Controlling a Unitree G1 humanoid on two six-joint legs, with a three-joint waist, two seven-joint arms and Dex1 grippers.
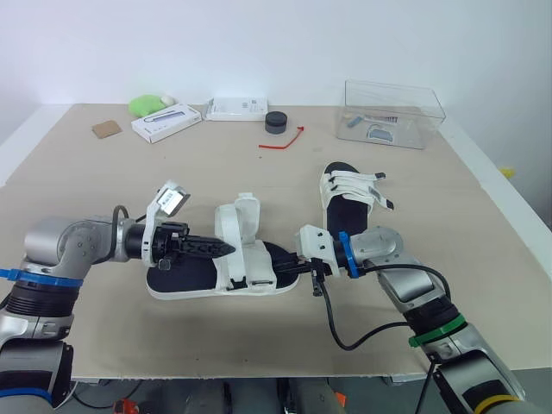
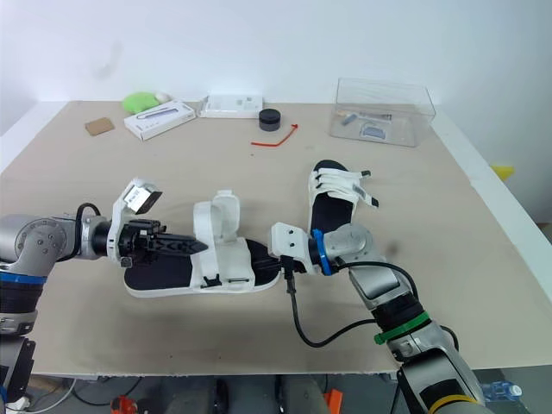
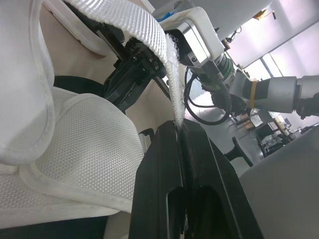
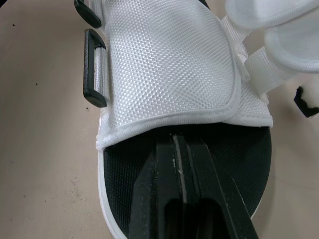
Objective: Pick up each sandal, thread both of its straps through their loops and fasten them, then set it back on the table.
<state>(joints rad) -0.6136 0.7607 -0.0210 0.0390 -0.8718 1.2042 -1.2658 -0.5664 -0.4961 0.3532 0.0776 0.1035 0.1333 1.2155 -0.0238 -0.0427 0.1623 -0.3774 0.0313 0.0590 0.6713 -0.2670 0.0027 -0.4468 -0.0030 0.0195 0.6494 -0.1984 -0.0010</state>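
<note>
Both fingers of the left gripper point(image 1: 226, 249) are pressed together, pinching the edge of a raised strap point(image 3: 144, 25). The right gripper point(image 4: 180, 139), fingers also pressed together, lies over the black footbed at the right end of the sandal point(image 1: 250, 269), which rests near the table's point(image 1: 103, 198) near edge. A second sandal point(image 1: 349, 194) lies farther right.

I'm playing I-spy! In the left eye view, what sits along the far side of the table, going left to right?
Brown card → long white box → flat white box → black puck → clear box.
</note>
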